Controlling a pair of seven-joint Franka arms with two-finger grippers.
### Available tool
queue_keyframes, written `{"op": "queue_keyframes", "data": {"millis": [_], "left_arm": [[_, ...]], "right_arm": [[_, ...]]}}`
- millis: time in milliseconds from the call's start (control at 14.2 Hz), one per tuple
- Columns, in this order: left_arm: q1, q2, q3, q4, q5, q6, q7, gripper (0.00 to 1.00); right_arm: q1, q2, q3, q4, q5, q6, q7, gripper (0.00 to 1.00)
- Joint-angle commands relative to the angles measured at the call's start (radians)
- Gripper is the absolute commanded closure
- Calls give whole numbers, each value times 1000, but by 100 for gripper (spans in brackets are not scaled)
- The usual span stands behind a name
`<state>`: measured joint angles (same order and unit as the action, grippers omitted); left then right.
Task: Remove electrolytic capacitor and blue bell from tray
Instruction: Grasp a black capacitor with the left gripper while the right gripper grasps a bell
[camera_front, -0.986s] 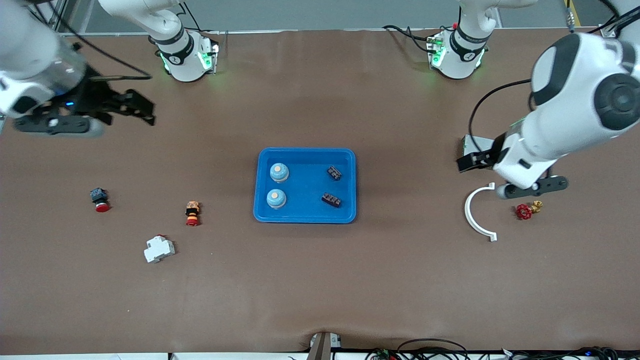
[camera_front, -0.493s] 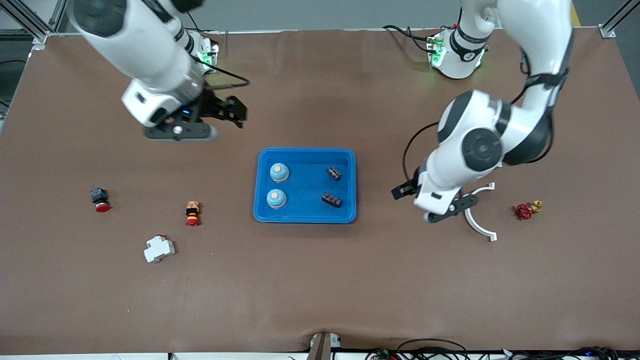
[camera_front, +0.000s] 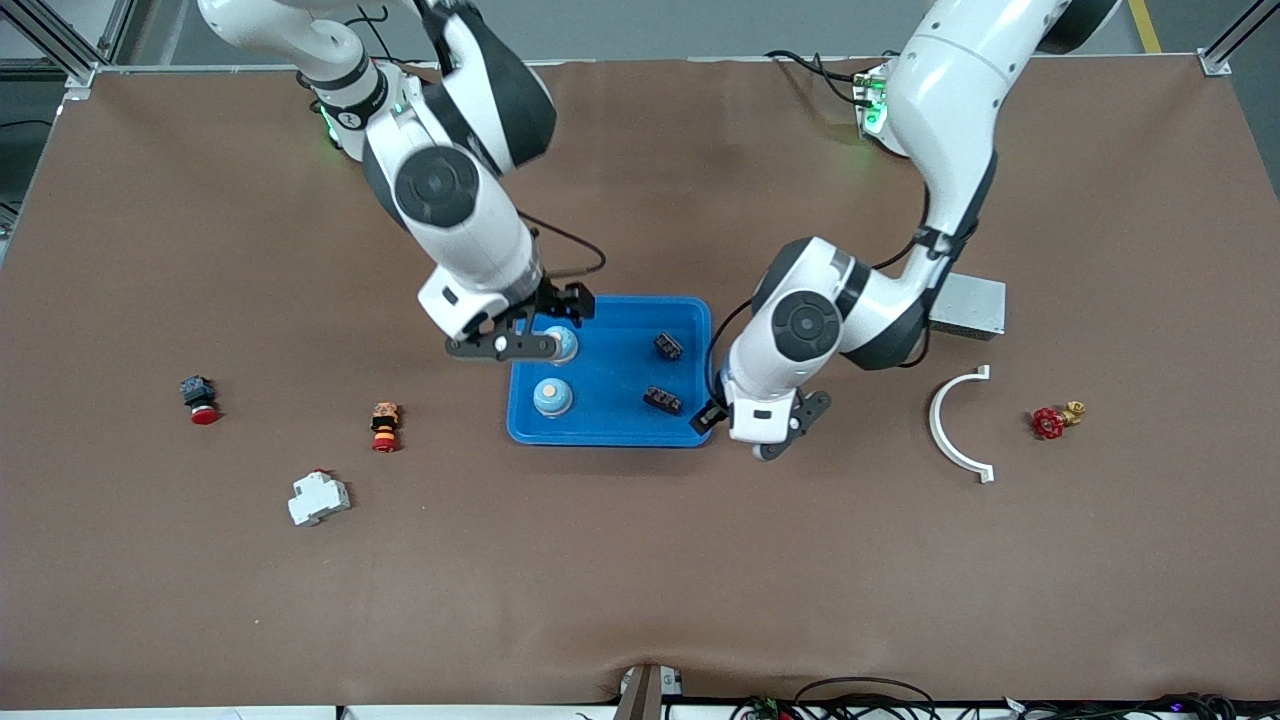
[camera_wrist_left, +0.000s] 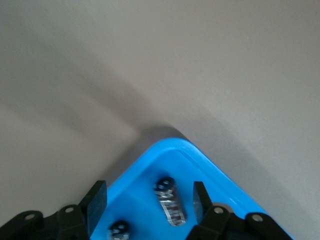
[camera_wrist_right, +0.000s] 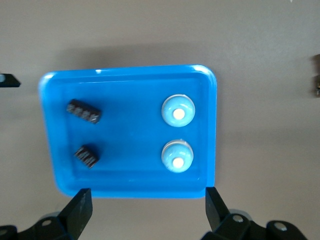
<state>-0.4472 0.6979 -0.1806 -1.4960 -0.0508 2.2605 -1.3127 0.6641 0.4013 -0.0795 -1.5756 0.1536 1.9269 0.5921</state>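
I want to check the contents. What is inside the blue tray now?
In the blue tray lie two bells and two dark capacitors. From the front, the right gripper partly covers one bell. Nothing else shows inside.

Bench (camera_front: 640, 560) clutter: red pushbutton (camera_front: 198, 398), orange switch (camera_front: 384, 426), white breaker (camera_front: 318, 498), white curved bracket (camera_front: 948, 430), red valve (camera_front: 1055, 420), grey box (camera_front: 968, 305).
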Motion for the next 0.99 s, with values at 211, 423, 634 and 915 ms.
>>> {"op": "queue_keyframes", "data": {"millis": [211, 423, 634, 915], "left_arm": [[-68, 100, 6, 36, -17, 161, -189, 39], [-94, 120, 6, 34, -18, 182, -223, 39], [-103, 136, 6, 30, -17, 182, -223, 39], [-123, 173, 10, 30, -9, 185, -230, 39]], "right_arm": [[-32, 129, -6, 9, 11, 92, -12, 0], [-31, 192, -6, 14, 3, 147, -32, 0], [-46, 232, -8, 11, 3, 197, -158, 0], [-20, 272, -8, 11, 3, 242, -169, 0]]}}
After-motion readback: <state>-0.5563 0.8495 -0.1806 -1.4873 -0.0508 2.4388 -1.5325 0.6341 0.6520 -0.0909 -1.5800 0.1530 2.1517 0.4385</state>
